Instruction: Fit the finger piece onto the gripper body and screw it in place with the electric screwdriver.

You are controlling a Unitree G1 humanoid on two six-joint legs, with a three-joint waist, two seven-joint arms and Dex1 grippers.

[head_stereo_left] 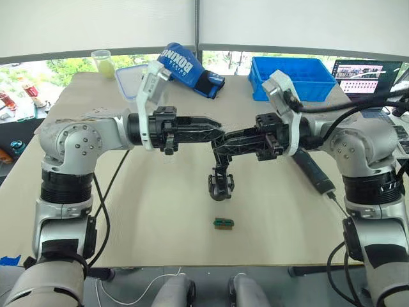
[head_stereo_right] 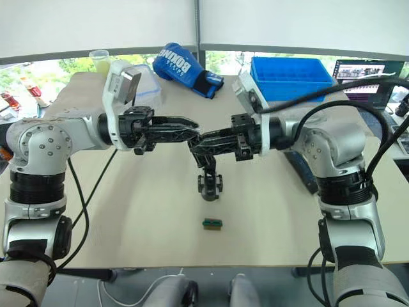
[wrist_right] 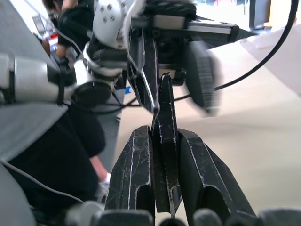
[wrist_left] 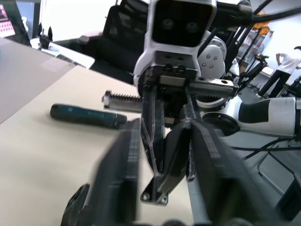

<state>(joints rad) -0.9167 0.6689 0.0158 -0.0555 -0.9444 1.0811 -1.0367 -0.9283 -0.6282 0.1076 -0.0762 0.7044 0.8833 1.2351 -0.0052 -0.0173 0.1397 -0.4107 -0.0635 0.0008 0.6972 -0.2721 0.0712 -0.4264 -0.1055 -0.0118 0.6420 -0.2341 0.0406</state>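
My two grippers meet tip to tip high over the middle of the table. My right gripper (head_stereo_left: pixel 216 146) is shut on the finger piece (wrist_right: pixel 164 117), a flat black wedge whose point sticks out toward the left gripper. Its other end with small holes hangs down (wrist_left: pixel 157 193). My left gripper (head_stereo_left: pixel 218 130) is open, one finger on each side of the wedge's tip. Beneath them the gripper body (head_stereo_left: pixel 220 184) stands on the table, rounded base down. The electric screwdriver (head_stereo_left: pixel 313 171) lies on the table under my right forearm.
A small green-and-black block (head_stereo_left: pixel 223 223) lies in front of the gripper body. At the back stand a blue boxing glove (head_stereo_left: pixel 188 69), a blue bin (head_stereo_left: pixel 294 77), a clear container (head_stereo_left: pixel 131 80) and a cup (head_stereo_left: pixel 101 62). A laptop (head_stereo_left: pixel 367 75) sits at the far right.
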